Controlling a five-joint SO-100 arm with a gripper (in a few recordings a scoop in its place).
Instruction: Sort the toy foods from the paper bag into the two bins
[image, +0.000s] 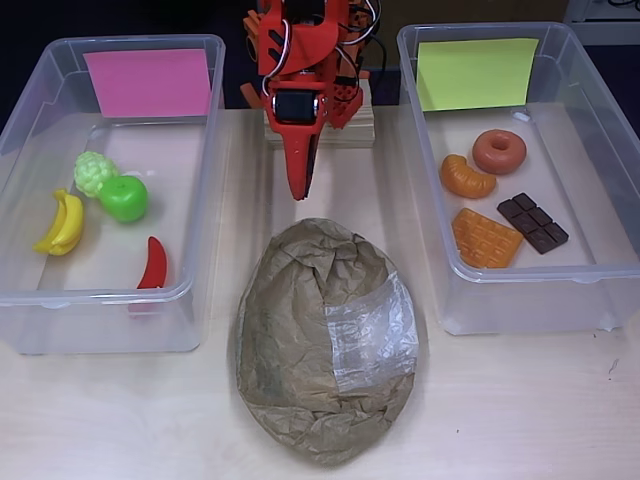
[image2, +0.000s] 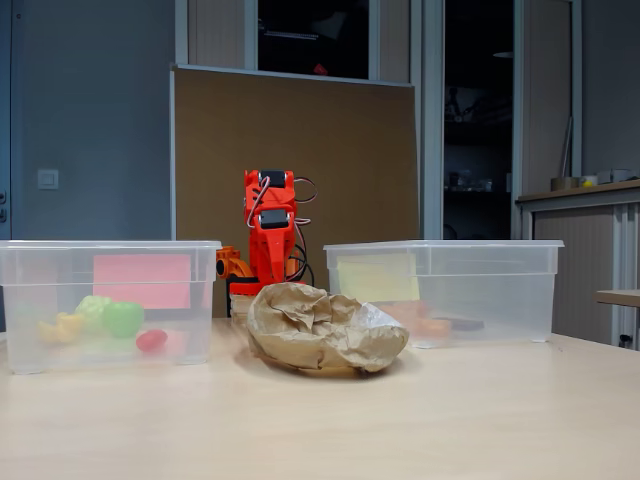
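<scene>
The pincer (image: 300, 185) hangs closed and empty, pointing at the paper bag (image: 325, 340) just ahead of its tip; pink-labelled bin (image: 30, 150) left, yellow-green-labelled bin (image: 610, 130) right, overhead.

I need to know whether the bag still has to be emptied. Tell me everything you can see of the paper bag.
The paper bag is crumpled brown paper, oval from overhead, with a clear shiny plastic patch on its right side in that view. It sits open like a shallow bowl on the table, between the two bins and touching neither, just in front of the gripper, which is clear of it. In the fixed view it is a low, wrinkled bowl shape. Its opening faces the overhead camera, and no food can be seen inside.
</scene>
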